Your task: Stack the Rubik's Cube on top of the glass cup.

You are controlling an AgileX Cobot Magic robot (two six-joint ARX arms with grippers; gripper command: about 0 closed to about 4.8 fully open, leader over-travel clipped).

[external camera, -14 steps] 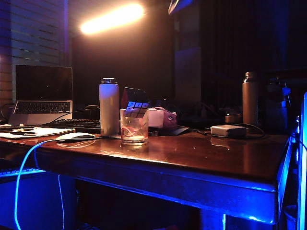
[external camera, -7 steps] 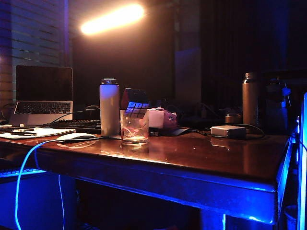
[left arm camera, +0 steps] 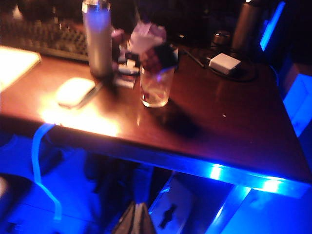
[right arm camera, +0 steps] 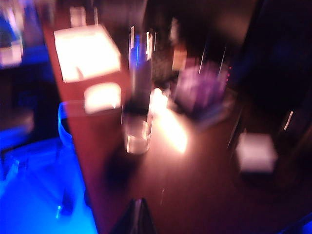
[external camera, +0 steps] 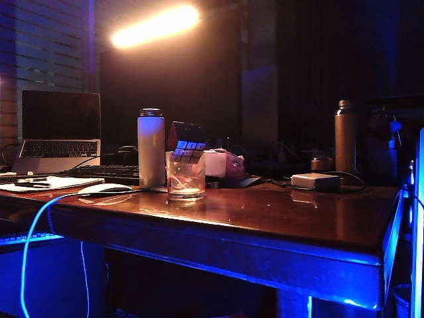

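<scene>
The Rubik's Cube, dark with bluish stickers, rests tilted on the rim of the glass cup, a short clear tumbler left of the table's middle. The left wrist view shows the same cube sitting on the glass. In the blurred right wrist view only the glass is plain. Neither gripper shows in the exterior view. My left gripper is shut and empty, well above the height of the tabletop. My right gripper is nearly shut above the tabletop, well back from the glass.
A white bottle stands just left of the glass, with a pink bundle behind. A white mouse, keyboard and laptop fill the left. A pale adapter box and brown bottle stand right.
A piece of arm at the top of the exterior view has left the picture. The cube and glass have not moved.
</scene>
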